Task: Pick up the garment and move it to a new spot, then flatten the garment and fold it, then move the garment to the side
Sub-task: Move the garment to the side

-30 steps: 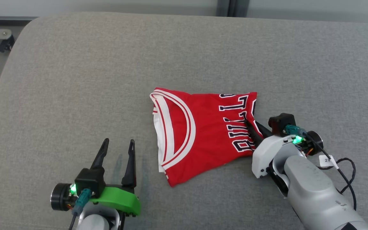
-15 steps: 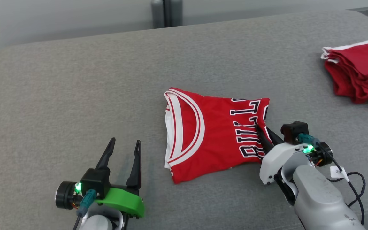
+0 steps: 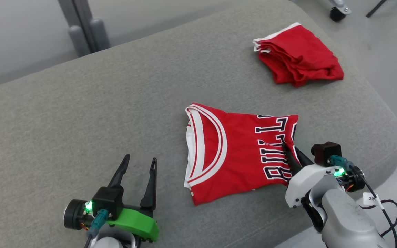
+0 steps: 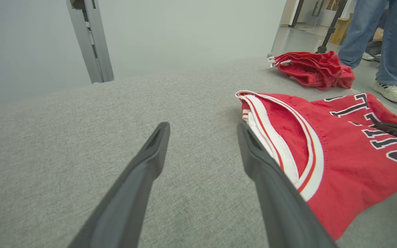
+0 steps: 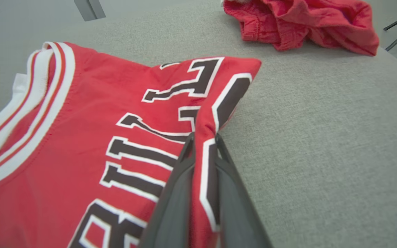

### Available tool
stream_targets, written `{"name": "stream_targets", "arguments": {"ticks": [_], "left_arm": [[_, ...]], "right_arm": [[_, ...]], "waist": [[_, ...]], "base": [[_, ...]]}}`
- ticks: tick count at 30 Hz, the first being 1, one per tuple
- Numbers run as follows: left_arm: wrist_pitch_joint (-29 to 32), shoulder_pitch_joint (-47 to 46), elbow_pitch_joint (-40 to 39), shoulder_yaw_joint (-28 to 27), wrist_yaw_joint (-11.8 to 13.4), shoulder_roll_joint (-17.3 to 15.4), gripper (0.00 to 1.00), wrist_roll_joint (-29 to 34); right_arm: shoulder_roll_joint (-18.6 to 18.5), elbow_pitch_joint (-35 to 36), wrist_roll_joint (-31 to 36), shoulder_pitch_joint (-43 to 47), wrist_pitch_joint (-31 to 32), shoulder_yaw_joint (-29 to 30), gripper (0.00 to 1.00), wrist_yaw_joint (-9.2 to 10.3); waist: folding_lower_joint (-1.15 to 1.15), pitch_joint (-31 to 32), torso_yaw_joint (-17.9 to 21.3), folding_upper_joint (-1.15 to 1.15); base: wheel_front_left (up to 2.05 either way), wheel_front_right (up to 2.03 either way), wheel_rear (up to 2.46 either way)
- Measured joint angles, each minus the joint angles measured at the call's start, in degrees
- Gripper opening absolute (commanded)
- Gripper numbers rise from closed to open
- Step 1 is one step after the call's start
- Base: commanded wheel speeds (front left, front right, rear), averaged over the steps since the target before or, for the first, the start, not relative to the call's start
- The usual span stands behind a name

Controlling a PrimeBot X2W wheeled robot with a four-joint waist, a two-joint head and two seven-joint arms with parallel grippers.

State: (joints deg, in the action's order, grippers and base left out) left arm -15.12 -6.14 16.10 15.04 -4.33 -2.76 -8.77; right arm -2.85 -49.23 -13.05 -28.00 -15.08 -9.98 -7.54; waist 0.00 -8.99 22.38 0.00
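The garment (image 3: 233, 151) is a folded red jersey with white trim and black lettering, lying on the grey cushion (image 3: 81, 120). My right gripper (image 3: 286, 148) is shut on the garment's right edge; in the right wrist view a ridge of the red cloth (image 5: 203, 162) is pinched between the two dark fingers. My left gripper (image 3: 140, 162) stands open over bare cushion to the left of the garment, apart from it. In the left wrist view the garment (image 4: 326, 151) lies right of the open fingers (image 4: 150, 162).
A stack of folded red clothes (image 3: 298, 55) lies at the cushion's far right corner. The cushion's right edge (image 3: 388, 113) drops to the floor. A person's legs in jeans (image 4: 377, 38) stand beyond that edge. A grey post (image 3: 81, 31) rises behind the cushion.
The head camera has swung to the right, bringing the red stack and the cushion's right edge into view. Both grippers hold the same state and the same place relative to the garment.
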Motion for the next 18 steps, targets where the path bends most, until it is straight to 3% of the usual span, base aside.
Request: {"name": "stream_targets", "arguments": {"ticks": [8, 18], "left_arm": [[0.00, -0.05, 0.07, 0.00, -0.45, 0.01, 1.00, 0.36], [0.00, -0.76, 0.76, -0.42, -1.23, 0.02, 1.00, 1.92]], "right_arm": [[0.00, 0.80, 1.02, 1.22, 0.00, 2.23, 0.00, 0.00], [-0.05, 2.22, 2.98, -2.67, 0.01, 2.52, 0.00, 0.01]], "waist": [[0.00, -0.25, 5.43, 0.00], [0.00, -2.44, 3.77, 0.00]], "base": [[0.00, 0.00, 0.00], [0.00, 0.00, 0.00]]}}
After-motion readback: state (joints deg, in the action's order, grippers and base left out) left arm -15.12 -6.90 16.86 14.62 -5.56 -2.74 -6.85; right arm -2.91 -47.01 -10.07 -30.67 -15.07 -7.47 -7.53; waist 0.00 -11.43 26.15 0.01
